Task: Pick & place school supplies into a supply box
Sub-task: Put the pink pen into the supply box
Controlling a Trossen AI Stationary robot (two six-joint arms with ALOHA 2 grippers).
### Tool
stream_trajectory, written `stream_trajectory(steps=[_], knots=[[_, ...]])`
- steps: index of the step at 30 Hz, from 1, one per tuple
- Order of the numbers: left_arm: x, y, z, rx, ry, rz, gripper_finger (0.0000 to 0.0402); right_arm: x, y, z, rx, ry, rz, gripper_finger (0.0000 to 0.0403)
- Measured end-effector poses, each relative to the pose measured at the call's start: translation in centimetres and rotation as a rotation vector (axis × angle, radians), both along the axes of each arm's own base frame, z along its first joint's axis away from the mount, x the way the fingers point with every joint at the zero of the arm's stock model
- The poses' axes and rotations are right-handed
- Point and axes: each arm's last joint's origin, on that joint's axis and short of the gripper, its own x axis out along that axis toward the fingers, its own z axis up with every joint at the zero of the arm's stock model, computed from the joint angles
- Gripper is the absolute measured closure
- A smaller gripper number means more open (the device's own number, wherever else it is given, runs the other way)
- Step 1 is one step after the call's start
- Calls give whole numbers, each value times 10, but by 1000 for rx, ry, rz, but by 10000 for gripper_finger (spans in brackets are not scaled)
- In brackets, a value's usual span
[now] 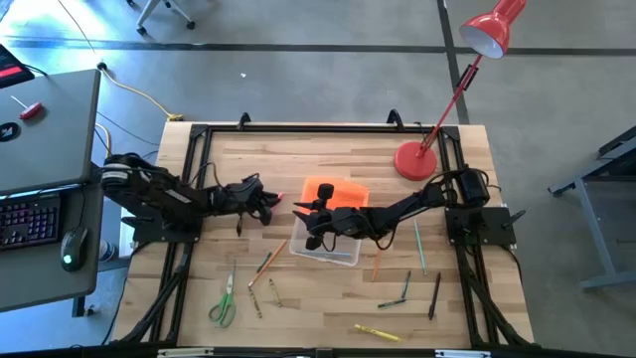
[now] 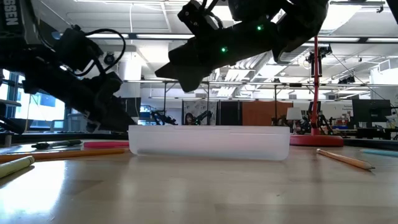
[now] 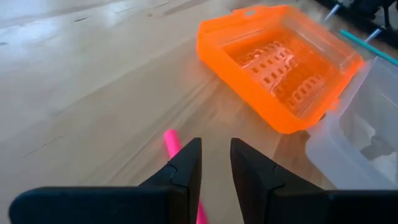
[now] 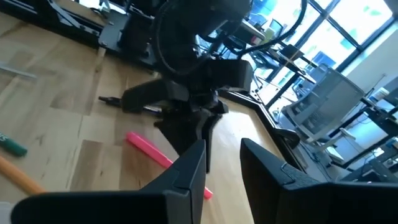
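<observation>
The left claw (image 1: 266, 204) sits over the worktop (image 1: 328, 308) just beside the orange lid (image 1: 336, 189), its fingers (image 3: 186, 165) set a narrow gap apart with nothing between them. A pink pen (image 3: 173, 144) lies flat on the wood directly under those fingers, pointing to one side of the lid. The lid lies upside down, its ribbed inside facing up, touching the clear supply box (image 1: 328, 249) at one corner.

The right claw (image 1: 308, 221) reaches from the right side over the box's left end, above its rim. Its fingers (image 4: 189, 168) also stand narrowly apart and grip nothing. In the low view it hangs above the box (image 2: 208, 142) without touching it.

The remaining supplies lie scattered on the worktop: green-handled scissors (image 1: 225, 301) near the front left, an orange pencil (image 1: 262, 267) beside the box, a yellow marker (image 1: 378, 331) at the front, and dark pens (image 1: 434, 295) to the right. A red lamp (image 1: 415, 159) stands at the back right corner.
</observation>
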Motion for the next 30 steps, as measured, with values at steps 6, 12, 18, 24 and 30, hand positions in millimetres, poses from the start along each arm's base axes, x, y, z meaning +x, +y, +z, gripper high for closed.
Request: stream_trajectory(steps=[6,12,18,24,30], knots=[[18,3,-5,23,95,10,286,0,0,0,29,-10,1,323],[25,6,-12,50,187,80,286,0,0,0,35,-12,1,323],[25,6,-14,51,197,85,286,0,0,-1,51,-13,-2,324],[33,7,-2,107,118,44,286,0,0,-1,52,-13,-2,323],[36,9,23,129,55,94,286,0,0,-1,54,-14,-2,323]])
